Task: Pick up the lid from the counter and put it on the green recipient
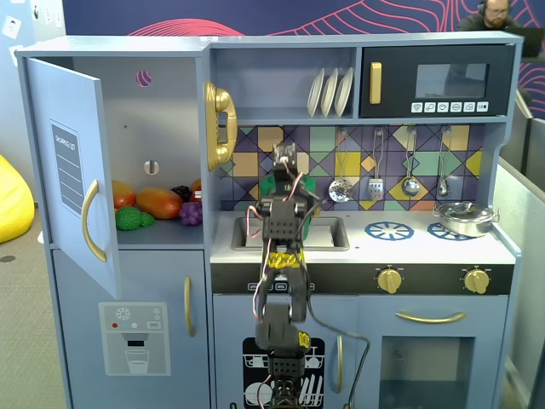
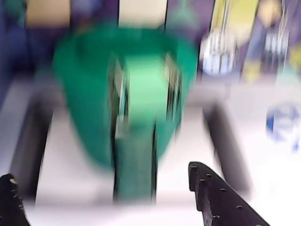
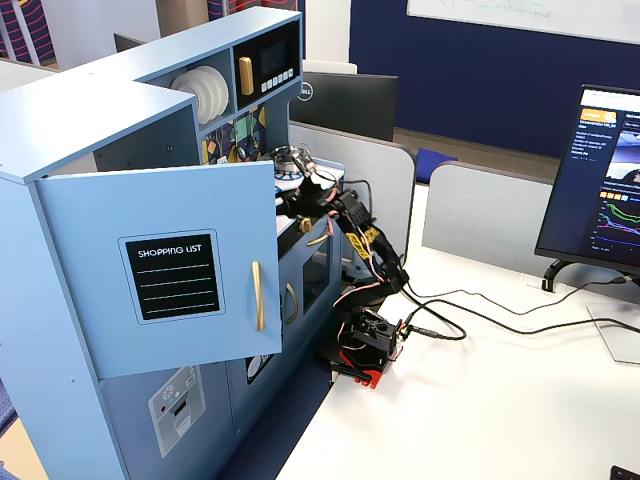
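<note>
The green recipient (image 2: 89, 94) fills the middle of the blurred wrist view, standing in the recessed sink (image 2: 61, 160) with its ribbed strip (image 2: 134, 160) facing me. My gripper (image 2: 99, 172) is open and empty just in front of it, one black finger at each bottom corner. In a fixed view the arm (image 1: 281, 230) hides most of the recipient; a green sliver (image 1: 308, 227) shows to its right. I cannot make out the lid as a separate disc in any view. The white counter (image 1: 409, 243) runs to the right.
A silver pan (image 1: 464, 219) sits on the far-right burner and a blue burner ring (image 1: 389, 230) lies beside the sink. Utensils (image 1: 375, 183) hang on the back wall. The fridge door (image 1: 72, 170) stands open at left. The arm's base (image 3: 365, 345) sits on a white desk.
</note>
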Available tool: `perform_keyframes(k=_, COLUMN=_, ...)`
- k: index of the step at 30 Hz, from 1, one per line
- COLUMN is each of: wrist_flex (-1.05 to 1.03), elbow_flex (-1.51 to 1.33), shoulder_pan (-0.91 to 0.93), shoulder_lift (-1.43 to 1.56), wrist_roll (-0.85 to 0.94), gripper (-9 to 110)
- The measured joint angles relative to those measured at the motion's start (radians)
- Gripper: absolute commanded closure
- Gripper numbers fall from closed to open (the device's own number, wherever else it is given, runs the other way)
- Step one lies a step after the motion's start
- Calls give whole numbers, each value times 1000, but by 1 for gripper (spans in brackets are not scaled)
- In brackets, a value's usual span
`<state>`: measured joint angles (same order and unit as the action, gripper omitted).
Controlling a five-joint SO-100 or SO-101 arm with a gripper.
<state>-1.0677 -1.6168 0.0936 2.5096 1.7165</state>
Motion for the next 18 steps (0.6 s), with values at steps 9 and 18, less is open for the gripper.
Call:
perform_keyframes(k=9, wrist_flex=-118, elbow_flex=-376, shoulder_pan=0, shoulder_lift=262, wrist_roll=0, gripper=88)
perform_keyframes(k=18, wrist_flex=170, elbow_flex=-927, shoulder_pan=-2, shoulder_lift=324, wrist_roll=92, gripper=101)
